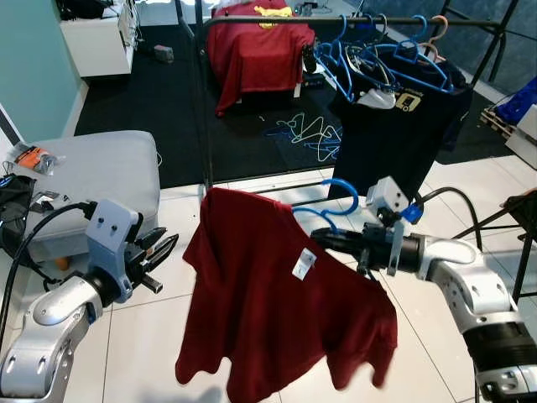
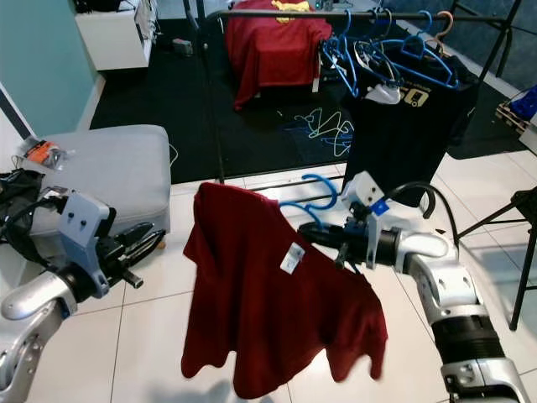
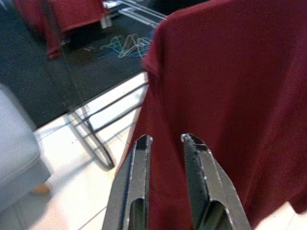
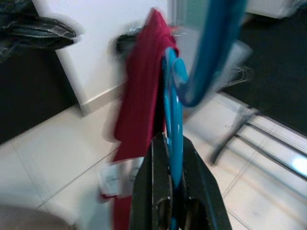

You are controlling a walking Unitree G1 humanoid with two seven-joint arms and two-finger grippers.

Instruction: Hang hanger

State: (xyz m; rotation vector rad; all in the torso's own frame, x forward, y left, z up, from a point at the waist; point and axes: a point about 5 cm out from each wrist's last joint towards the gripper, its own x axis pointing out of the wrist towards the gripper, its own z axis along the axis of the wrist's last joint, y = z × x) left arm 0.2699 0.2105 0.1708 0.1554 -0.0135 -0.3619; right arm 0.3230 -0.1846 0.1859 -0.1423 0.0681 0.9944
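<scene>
One dark red shirt (image 1: pixel 277 311) hangs on one blue hanger (image 1: pixel 331 201), held up in the air over the white tiled floor (image 1: pixel 168 336) in front of the robot. The right claw (image 1: pixel 323 240) is clamped on the hanger's shoulder wire, beside the neck; in the right wrist view its two black fingers (image 4: pixel 158 191) press either side of the blue wire, with the hook curving away above. The shirt covers most of the hanger, so only the hook and a short bit of shoulder wire show. A white tag (image 1: pixel 304 264) shows on the cloth.

The left claw (image 1: pixel 159 250) hovers just beside the shirt's edge, fingers (image 3: pixel 136 182) slightly apart and holding nothing; the red cloth lies close beyond them.

Behind stands one clothes rail (image 1: pixel 361 18). On it hang one black shirt (image 1: pixel 403 126) and a bunch of blue hangers (image 1: pixel 377 63) too tangled to count; one red shirt with a yellow print lies draped over something behind the rail. More hangers (image 1: pixel 306 134) lie in a heap on the dark carpet below, number unclear. One grey seat (image 1: pixel 101 180) stands on the robot's left.
</scene>
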